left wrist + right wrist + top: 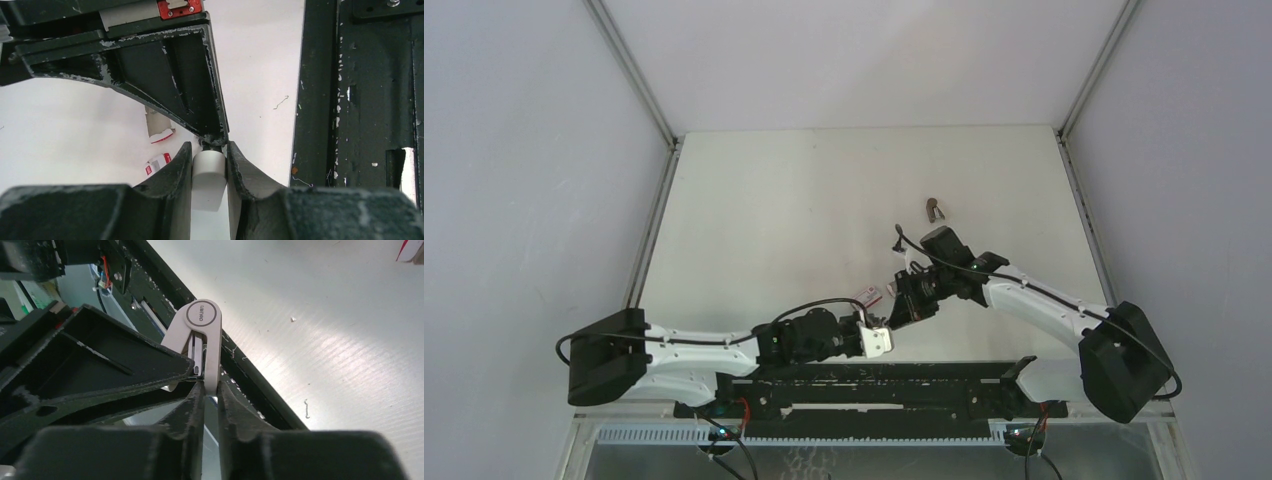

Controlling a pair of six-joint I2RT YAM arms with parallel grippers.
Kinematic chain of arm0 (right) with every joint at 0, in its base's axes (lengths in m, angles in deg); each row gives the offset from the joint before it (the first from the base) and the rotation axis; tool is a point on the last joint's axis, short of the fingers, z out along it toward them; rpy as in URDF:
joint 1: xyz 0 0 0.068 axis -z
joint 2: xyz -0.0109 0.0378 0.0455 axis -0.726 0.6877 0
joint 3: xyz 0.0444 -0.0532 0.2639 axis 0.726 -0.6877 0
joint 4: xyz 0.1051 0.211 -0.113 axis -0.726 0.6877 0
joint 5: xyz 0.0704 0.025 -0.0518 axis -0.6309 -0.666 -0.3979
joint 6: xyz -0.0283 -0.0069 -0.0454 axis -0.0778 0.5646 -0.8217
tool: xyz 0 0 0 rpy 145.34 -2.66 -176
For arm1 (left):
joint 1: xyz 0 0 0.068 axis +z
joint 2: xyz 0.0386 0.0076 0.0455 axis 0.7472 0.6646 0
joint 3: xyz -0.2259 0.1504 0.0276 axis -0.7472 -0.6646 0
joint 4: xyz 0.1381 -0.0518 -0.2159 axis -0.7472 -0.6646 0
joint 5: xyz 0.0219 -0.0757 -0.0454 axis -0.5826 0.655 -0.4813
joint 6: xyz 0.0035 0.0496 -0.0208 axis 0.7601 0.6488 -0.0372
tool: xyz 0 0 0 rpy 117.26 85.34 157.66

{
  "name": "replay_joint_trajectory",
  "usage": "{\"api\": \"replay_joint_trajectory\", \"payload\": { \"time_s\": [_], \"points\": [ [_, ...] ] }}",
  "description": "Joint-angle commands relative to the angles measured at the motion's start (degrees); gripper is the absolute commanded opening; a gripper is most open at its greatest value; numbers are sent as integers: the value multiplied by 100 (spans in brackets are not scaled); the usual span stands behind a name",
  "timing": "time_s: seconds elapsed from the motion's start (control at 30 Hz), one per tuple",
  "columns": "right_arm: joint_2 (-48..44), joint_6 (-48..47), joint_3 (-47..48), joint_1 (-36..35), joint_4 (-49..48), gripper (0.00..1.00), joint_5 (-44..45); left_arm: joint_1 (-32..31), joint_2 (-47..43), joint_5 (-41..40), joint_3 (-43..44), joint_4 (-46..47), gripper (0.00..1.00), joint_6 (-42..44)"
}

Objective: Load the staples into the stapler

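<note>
Two hands pinch the stapler [202,332]: my left hand [209,156] its white body, my right hand [210,388] its thin edge. Uneven pulling could twist it loose.

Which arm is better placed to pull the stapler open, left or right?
Right. The right hand pinches one white leaf of the stapler and could pull; the left hand clamps its other side, steadying it.

Stapler [212,347]: smooth white plastic with a soft sheen, dark metal showing inside.
Left gripper [210,150]: matt black, scuffed, paint chipping along the edges.
Table [325,315]: white, finely ribbed, glossy glare at three o'clock.
Rail [320,100]: black metal, flecked with chips.
</note>
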Motion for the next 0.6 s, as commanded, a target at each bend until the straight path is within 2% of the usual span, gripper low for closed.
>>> {"api": "replay_joint_trajectory", "payload": {
  "time_s": [0.0, 0.03, 0.07, 0.13, 0.17, 0.23, 0.33, 0.4, 0.57],
  "points": [
    [-28, 90, -22, -49, -301, 3, -100, 33, -278, -55, -75, 614, 0, -127],
    [-73, 115, -24, -41, -314, 0, -46, 38, -282, -81, -86, 623, 2, -173],
    [-124, 147, -25, -30, -323, 0, 43, 51, -293, -122, -107, 660, 12, -252],
    [-289, 233, -25, -9, -333, 0, 344, 80, -350, -254, -195, 823, 45, -513],
    [-382, 287, -20, 10, -345, 0, 640, 100, -402, -361, -247, 931, 58, -683],
    [-605, 480, -24, 25, -378, 0, 1193, 116, -569, -644, -305, 1081, 70, -1139],
    [-878, 895, -91, -24, -571, 0, 1864, 126, -839, -1350, -268, 1069, 82, -1933],
    [-993, 1160, -180, -122, -750, 0, 2277, 148, -1002, -1853, -108, 734, 88, -2641],
    [-1031, 1629, -209, -593, -975, 0, 3295, 705, -915, -1600, 553, -575, 82, -4964]
  ]
}}
